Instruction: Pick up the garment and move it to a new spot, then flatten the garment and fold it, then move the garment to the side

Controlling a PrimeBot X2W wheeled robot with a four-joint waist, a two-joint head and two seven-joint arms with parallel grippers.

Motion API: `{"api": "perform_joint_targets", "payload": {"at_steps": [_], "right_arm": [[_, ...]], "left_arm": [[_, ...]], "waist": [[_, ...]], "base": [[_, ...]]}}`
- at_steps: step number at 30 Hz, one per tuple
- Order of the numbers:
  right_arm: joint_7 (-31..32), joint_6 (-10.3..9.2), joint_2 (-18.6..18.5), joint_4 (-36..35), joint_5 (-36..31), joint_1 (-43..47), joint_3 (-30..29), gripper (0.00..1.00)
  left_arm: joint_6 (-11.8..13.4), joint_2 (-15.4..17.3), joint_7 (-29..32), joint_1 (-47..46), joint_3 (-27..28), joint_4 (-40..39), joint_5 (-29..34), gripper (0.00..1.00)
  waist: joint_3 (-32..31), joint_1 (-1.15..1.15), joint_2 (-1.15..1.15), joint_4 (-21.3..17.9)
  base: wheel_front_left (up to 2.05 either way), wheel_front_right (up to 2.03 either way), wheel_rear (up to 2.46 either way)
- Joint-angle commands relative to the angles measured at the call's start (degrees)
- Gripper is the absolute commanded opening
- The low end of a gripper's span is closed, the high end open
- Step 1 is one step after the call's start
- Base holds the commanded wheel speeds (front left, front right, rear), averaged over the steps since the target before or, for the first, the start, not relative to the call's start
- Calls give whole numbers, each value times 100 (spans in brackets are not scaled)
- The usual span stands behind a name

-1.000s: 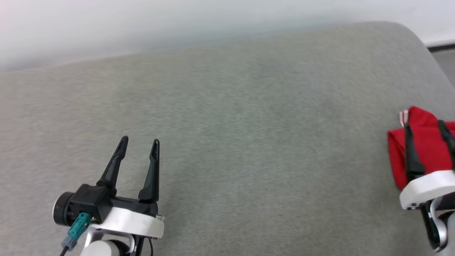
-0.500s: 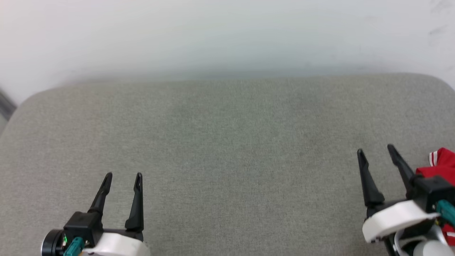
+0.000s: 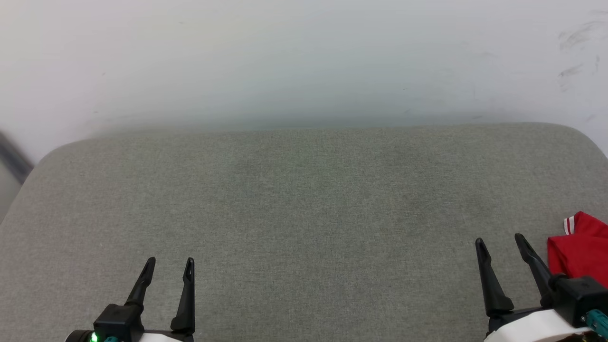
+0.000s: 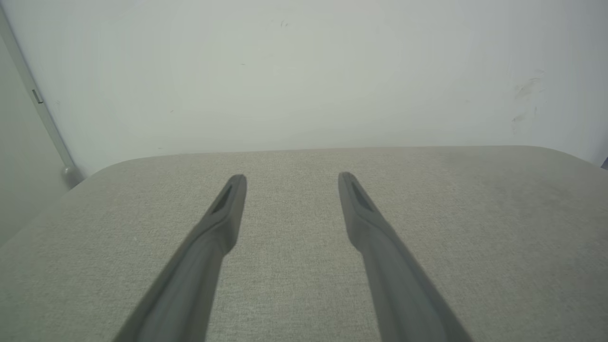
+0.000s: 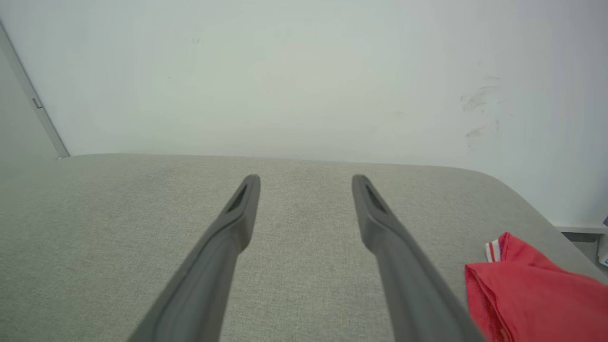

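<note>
**Red jersey at the table's edge, both pincers open**

Red cloth with a white, red-striped cuff marks the garment [image 3: 577,251], which lies as a compact bundle at about 4 o'clock in the head view, near the right-hand rim of the grey fabric-covered table [image 3: 304,190]. The picture's edge cuts off part of it, and no lettering can be made out.

The right pincer [image 3: 499,239] sits at 5 o'clock, just beside the garment. Its two dark fingers are spread apart with nothing between them, and they point toward 12 o'clock. In the right wrist view, the garment [image 5: 532,294] lies at 4 o'clock, next to the outer finger of that pincer [image 5: 306,177]; whether they touch is unclear.

The left pincer [image 3: 170,261] is at 7 o'clock, well apart from the garment. It is likewise spread wide and empty, over bare fabric. A pale wall [image 3: 304,57] rises behind the table at 12 o'clock.
</note>
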Motion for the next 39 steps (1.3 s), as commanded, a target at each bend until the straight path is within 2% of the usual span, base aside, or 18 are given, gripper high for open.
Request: {"api": "perform_joint_targets", "payload": {"at_steps": [1,21,22,25,39], "right_arm": [[18,-4,29,-25,22,64,-4,100],[-169,-4,53,162,72,-40,42,100],[-141,0,31,163,26,-9,37,0],[-145,0,31,262,121,27,67,0],[-48,0,-71,616,1881,-262,73,0]], "left_arm": [[-8,-3,-24,59,2,6,38,100],[-59,20,-25,-119,50,13,101,100],[-50,10,0,-51,41,20,59,0],[-64,-40,40,-10,38,125,-53,0],[-250,-203,420,-272,279,351,-1518,0]], "waist": [[0,1,0,-2],[61,1,0,54],[63,1,0,55],[65,1,0,54],[89,1,0,43]], "base": [[0,0,0],[0,0,0],[0,0,0],[0,0,0],[0,0,0]]}}
